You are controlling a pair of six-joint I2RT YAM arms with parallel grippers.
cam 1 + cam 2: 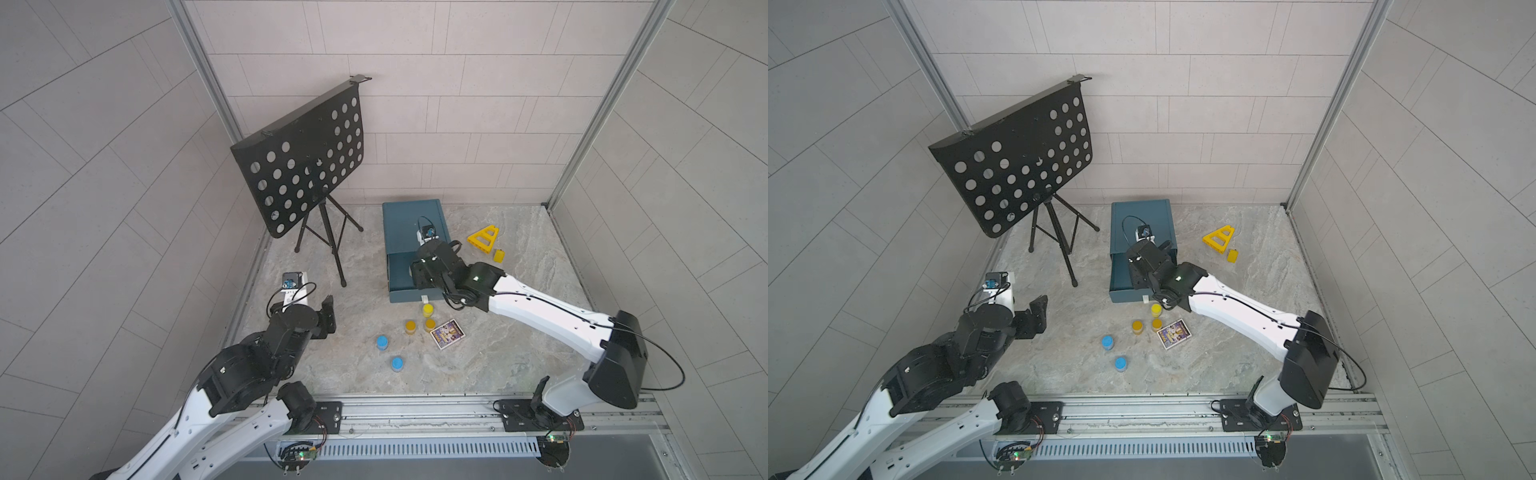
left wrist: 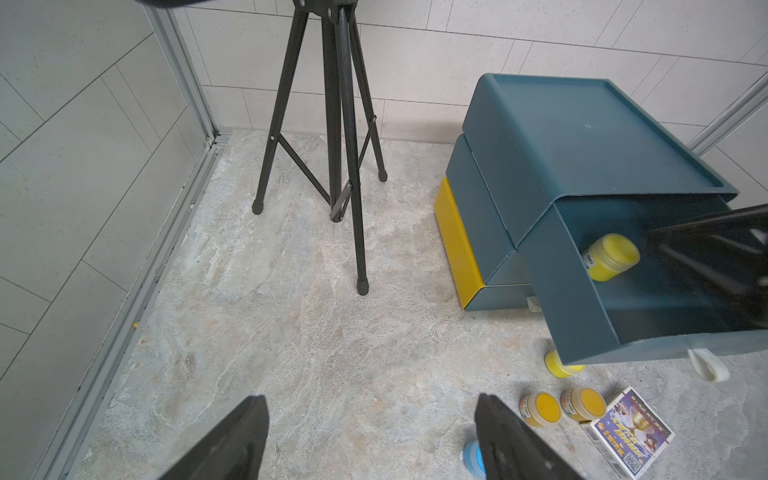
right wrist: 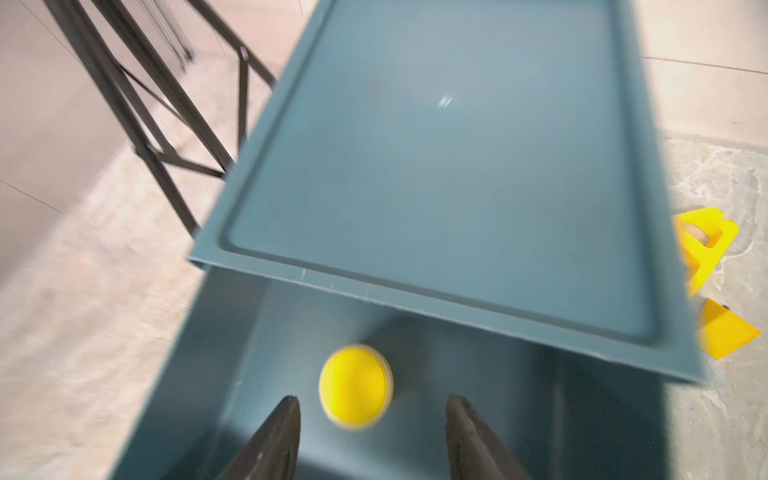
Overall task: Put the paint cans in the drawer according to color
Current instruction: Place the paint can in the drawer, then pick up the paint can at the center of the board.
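**Right gripper (image 3: 372, 400) open over drawer (image 3: 249, 353)**

Jaws stand apart, holding nothing. Yellow can (image 3: 355, 386) lies free in drawer, apparently tilted. Five other cans (image 1: 410, 325) stand at drawer's 6 o'clock. Likely light, rigid and smooth: pinch across the side wall.

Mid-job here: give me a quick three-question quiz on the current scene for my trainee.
1. How many paint cans stand on the table, outside the open drawer?
2. True or false: the right gripper is clamped on the yellow can in the drawer.
3. Which cans stand nearest the card box? A) the blue cans B) the amber-orange cans C) the yellow can in the drawer

Key:
1. Five: a second yellow can, two amber-orange cans, two blue cans.
2. False: the jaws stand apart and the can lies free on the drawer floor.
3. B.
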